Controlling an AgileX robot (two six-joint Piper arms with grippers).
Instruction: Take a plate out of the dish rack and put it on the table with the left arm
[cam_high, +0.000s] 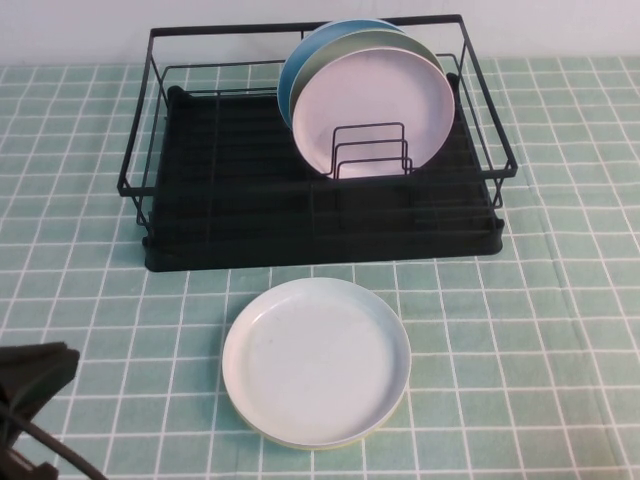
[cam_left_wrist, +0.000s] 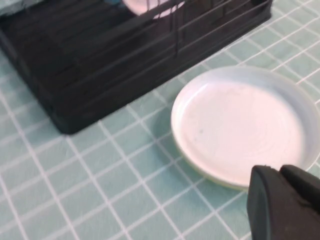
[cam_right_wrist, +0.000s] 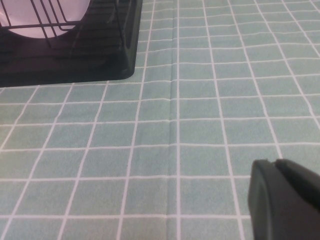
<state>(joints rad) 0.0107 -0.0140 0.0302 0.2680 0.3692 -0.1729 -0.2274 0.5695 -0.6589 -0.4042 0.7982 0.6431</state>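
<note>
High view shows the plate (cam_high: 316, 362) lying flat on the table (cam_high: 540, 330), right side up, just near of the dish rack (cam_high: 230, 215) and apart from its front edge. Nothing grips it. Three other plates stand on edge in the rack's right half: a pale pink plate (cam_high: 375, 105) nearest, a grey one behind it and a blue one farthest back. The left arm (cam_high: 30, 390) is raised at the near left corner, well clear of the plate; the left gripper (cam_left_wrist: 285, 200) holds nothing, hovering well to the left of the plate's rim, its fingers seemingly pressed together. The right gripper (cam_right_wrist: 287, 200) hangs empty over bare cloth right of the rack, fingers likewise seemingly together. Judging by this, the task looks done: the plate is out and set down, with only parking the arm left, if anything
</note>
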